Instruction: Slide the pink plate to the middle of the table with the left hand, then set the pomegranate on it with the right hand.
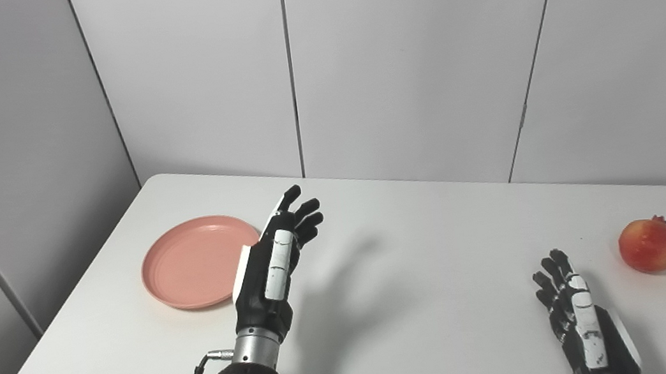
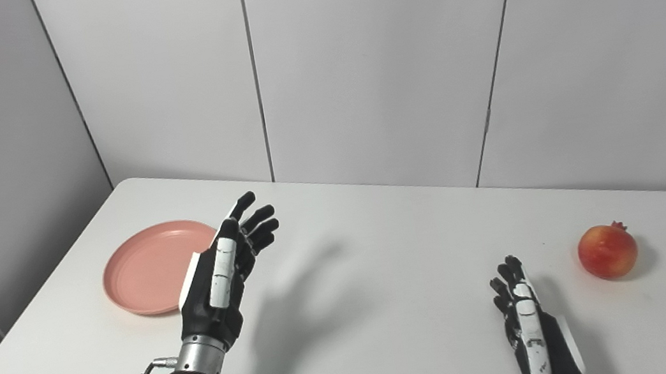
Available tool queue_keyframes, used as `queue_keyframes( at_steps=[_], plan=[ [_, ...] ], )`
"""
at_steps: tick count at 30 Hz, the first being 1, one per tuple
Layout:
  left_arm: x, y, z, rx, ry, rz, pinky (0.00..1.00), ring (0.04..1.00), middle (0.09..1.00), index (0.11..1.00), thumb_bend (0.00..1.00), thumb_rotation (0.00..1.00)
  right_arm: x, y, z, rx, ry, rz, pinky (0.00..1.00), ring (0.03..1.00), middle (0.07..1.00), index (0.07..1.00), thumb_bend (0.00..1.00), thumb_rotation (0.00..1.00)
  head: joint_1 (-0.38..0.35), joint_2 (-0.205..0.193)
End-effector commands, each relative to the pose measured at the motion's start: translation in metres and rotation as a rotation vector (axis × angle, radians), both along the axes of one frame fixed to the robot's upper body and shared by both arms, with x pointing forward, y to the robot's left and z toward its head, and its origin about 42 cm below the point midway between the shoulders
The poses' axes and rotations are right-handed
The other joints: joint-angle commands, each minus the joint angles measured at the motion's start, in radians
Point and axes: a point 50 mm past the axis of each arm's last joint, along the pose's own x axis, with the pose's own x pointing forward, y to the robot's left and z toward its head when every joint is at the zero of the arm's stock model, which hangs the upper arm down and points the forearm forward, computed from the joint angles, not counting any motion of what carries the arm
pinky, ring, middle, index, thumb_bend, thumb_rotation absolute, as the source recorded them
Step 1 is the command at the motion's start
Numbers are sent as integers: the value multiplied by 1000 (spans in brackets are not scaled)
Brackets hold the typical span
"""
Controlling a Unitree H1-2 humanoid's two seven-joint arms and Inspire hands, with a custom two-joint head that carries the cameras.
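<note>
Now the pomegranate point(image 1: 649, 245) sits crown-up and tilted right, near the empty, spread right hand point(image 1: 582, 321), while the left hand point(image 1: 272, 266), fingers loose, hovers beside the pink plate point(image 1: 189, 270).

Pink plate point(image 1: 193, 271): round, shallow, empty, lying flat and upright toward the table's left side, its right rim partly hidden in both views. Pomegranate point(image 1: 649, 244): red with a yellowish blush, whole, resting at the table's right side, crown pointing up and to the right, well apart from the plate.
</note>
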Motion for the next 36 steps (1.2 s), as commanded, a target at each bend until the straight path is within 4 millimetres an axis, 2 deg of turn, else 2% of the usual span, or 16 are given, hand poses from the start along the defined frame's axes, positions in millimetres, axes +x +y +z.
queue_keyframes(
  at_steps=[1, 6, 8, 10, 13, 17, 25, 30, 36],
  plan=[
    [8, 5, 29, 43, -80, -13, 849, 848, 850, 876, 919, 886, -25, -6, -33, 3, 124, -10, 1000, 957, 975, 984, 739, 1000, -4, 2],
    [19, 28, 49, 112, -111, -39, 838, 847, 856, 874, 913, 865, -25, -4, -32, 6, 120, -5, 1000, 954, 975, 980, 737, 1000, -9, 6],
    [24, 39, 57, 147, -122, -44, 795, 813, 799, 795, 928, 869, -25, -4, -32, 2, 120, -1, 1000, 954, 975, 977, 736, 1000, -9, 6],
    [28, 48, 63, 161, -134, -56, 798, 801, 770, 767, 937, 856, -26, -3, -31, -2, 122, 1, 1000, 956, 975, 974, 735, 1000, -15, 10],
    [40, 75, 68, 150, -142, -63, 800, 801, 788, 810, 949, 844, -27, -4, -30, -6, 122, 0, 1000, 956, 975, 973, 727, 1000, -18, 13],
    [57, 108, 71, 125, -178, -67, 789, 802, 814, 849, 975, 886, -28, -5, -30, -5, 123, -5, 1000, 954, 974, 971, 723, 1000, -16, 16],
    [83, 155, 88, 148, -230, -36, 786, 813, 832, 869, 979, 926, -28, -5, -32, 0, 126, -10, 1000, 956, 975, 972, 739, 1000, -14, 17],
    [97, 182, 89, 133, -206, -11, 812, 834, 846, 912, 1000, 885, -29, -5, -32, 4, 127, -5, 1000, 960, 979, 976, 740, 1000, -14, 21],
    [109, 212, 87, 135, -179, 6, 808, 845, 869, 929, 989, 891, -29, -4, -32, -2, 125, -7, 1000, 959, 978, 977, 738, 1000, -18, 22]
  ],
)
